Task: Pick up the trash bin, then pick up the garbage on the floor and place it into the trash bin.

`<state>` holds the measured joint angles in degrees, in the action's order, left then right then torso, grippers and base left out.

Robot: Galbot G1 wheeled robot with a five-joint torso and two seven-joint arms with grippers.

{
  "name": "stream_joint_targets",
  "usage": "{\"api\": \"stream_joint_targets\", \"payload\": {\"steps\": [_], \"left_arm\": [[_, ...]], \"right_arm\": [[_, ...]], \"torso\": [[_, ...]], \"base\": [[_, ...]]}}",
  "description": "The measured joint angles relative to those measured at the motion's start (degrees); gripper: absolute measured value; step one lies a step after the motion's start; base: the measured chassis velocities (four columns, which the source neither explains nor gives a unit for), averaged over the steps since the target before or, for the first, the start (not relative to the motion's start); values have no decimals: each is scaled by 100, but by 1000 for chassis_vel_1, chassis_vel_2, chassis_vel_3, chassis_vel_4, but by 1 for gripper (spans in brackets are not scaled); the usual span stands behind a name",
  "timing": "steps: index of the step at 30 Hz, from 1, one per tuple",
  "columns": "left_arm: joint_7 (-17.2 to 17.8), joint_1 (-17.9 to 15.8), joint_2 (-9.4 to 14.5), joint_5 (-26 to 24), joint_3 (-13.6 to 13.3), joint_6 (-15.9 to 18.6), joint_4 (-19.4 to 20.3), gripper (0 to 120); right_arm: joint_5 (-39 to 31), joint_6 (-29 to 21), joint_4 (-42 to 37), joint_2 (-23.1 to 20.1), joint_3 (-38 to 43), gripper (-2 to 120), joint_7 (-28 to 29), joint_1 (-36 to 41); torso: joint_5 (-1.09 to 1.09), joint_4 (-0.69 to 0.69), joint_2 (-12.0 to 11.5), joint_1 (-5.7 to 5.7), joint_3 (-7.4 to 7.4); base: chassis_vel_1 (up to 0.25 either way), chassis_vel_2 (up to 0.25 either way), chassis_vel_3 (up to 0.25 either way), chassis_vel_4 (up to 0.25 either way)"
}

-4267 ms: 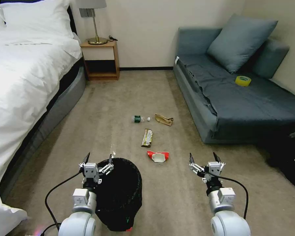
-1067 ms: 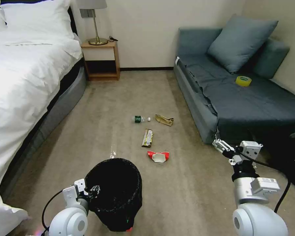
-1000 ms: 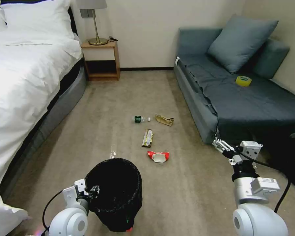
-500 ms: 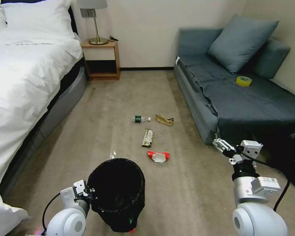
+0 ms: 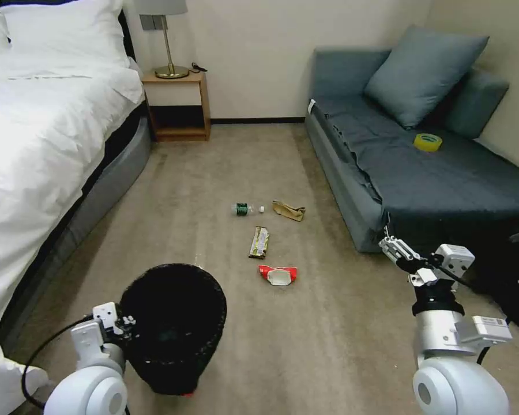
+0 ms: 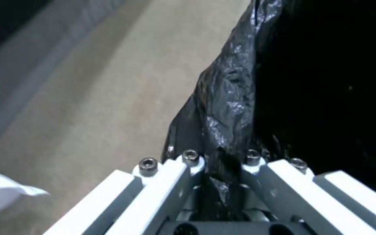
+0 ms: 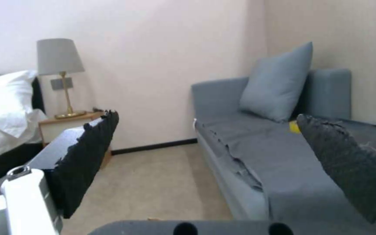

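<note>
My left hand (image 6: 220,182) grips the trash bin (image 5: 173,328) by its rim. My right hand (image 5: 399,252) waits wide, empty; all four pieces of garbage (image 5: 278,275) lie on the floor (image 5: 305,346).

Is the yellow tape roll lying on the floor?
No, the yellow tape roll sits on the grey sofa, up off the carpet.

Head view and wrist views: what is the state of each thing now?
Trash bin: upright, rim gripped by left claw.
Left claw: shut.
Right claw: open, empty, near sofa.
Small bottle: lying on floor.
Red-and-white wrapper: crumpled, on floor.
</note>
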<state>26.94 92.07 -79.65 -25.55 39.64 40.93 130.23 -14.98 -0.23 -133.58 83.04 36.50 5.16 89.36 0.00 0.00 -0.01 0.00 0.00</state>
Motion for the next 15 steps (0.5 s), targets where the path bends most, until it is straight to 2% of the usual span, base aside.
{"api": "stream_joint_targets", "payload": {"steps": [15], "left_arm": [[-40,-31,-80,-20,59,-130,12,2]], "right_arm": [[41,228,61,-9,-10,100,-276,79]], "torso": [[0,0,0,0,-1]], "base": [[0,0,0,0]]}}
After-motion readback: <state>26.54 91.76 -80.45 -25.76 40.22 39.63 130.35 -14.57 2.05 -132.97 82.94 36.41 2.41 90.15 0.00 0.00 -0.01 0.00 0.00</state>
